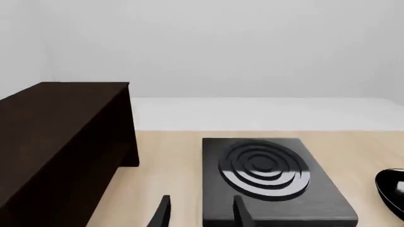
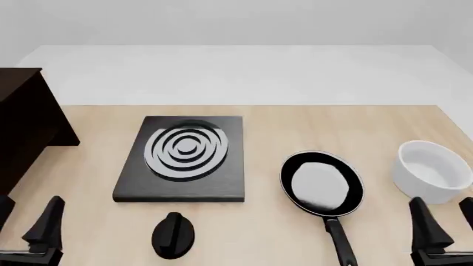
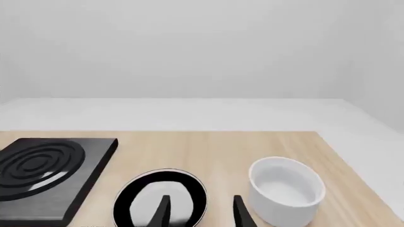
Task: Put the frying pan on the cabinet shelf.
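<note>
The frying pan (image 2: 322,183), black with a pale inside, lies flat on the wooden table right of centre, with its handle (image 2: 340,241) pointing toward the front edge. The right wrist view shows the pan (image 3: 161,198) just beyond my fingers. My right gripper (image 2: 447,213) is open and empty at the front right, right of the handle. Open and empty too, my left gripper (image 2: 26,213) sits at the front left beside the dark brown cabinet (image 2: 22,127). In the left wrist view only the outer faces of the cabinet (image 1: 63,142) show; its shelf is hidden.
A black stove plate (image 2: 185,158) with grey rings lies between the cabinet and the pan. A white bowl (image 2: 432,172) stands right of the pan, near the table's right edge. A small black knob-like object (image 2: 174,235) rests in front of the stove plate.
</note>
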Robot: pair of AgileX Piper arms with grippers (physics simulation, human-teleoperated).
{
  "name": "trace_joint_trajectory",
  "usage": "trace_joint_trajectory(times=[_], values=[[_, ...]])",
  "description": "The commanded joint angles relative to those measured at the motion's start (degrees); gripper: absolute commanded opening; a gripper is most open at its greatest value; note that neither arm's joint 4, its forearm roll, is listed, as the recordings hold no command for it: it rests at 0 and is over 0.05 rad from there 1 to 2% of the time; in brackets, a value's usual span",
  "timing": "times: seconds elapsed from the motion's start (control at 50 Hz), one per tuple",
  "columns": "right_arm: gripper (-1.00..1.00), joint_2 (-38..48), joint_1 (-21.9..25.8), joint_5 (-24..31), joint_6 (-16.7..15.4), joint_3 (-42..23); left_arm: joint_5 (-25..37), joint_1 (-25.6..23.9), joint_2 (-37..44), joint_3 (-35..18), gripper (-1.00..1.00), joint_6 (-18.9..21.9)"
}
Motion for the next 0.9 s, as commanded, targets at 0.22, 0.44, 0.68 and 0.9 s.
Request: trace_joint_trajectory(times=[0.22, 0.44, 0.68, 0.9], values=[[1.00, 4.7, 0.2, 8.7, -2.4, -10.5, 15.2, 0.0, 1.6, -16.7, 1.00, -3.9], [1.00, 8.9, 1.2, 15.2, -4.9, -18.9, 18.4, -4.5, 8.0, -23.7, 1.00, -4.2], [1.00, 17.3, 3.4, 21.9, -5.9, -28.2, 24.8, -4.9, 11.7, -33.3, 1.00, -5.8], [1.00, 26.4, 8.8, 31.2, -5.5, -34.6, 26.4, -6.8, 12.8, -35.6, 1.00, -7.0]])
